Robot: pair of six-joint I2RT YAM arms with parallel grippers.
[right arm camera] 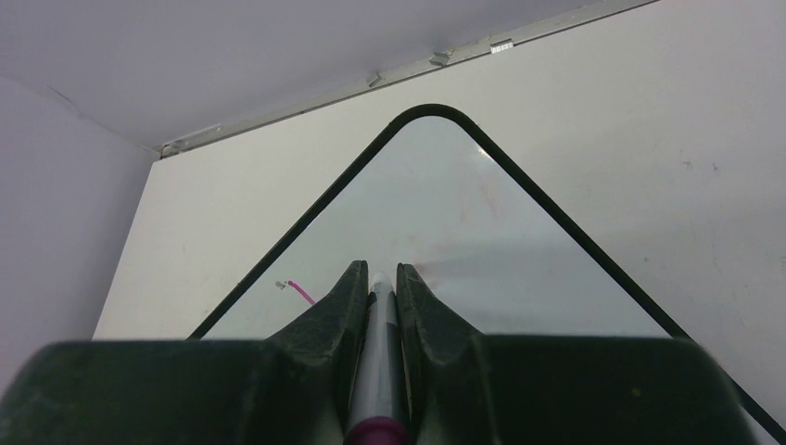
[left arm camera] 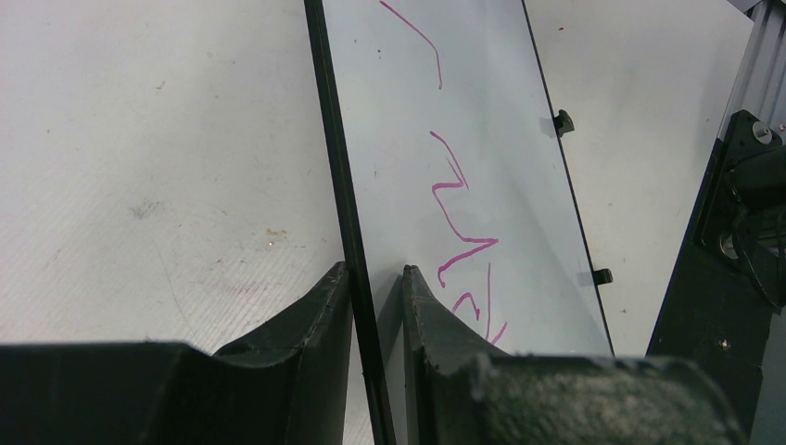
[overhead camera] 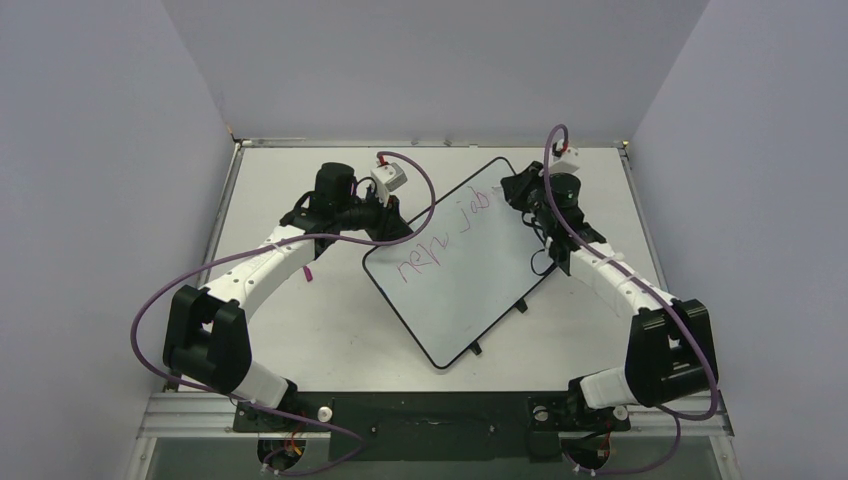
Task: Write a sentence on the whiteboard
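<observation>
The whiteboard lies diagonally mid-table, with two black tabs on its near-right edge. The sentence is pink cursive strokes across its upper half. My left gripper is at the board's left edge. In the left wrist view it is shut across the black frame of the whiteboard, beside the sentence. My right gripper is over the far corner. It is shut on the marker, tip at the whiteboard, near a pink stroke.
A metal rail runs along the table's back edge, with purple-grey walls on three sides. Purple cables loop from both arms. A black mount plate stands beyond the board's tabbed edge in the left wrist view.
</observation>
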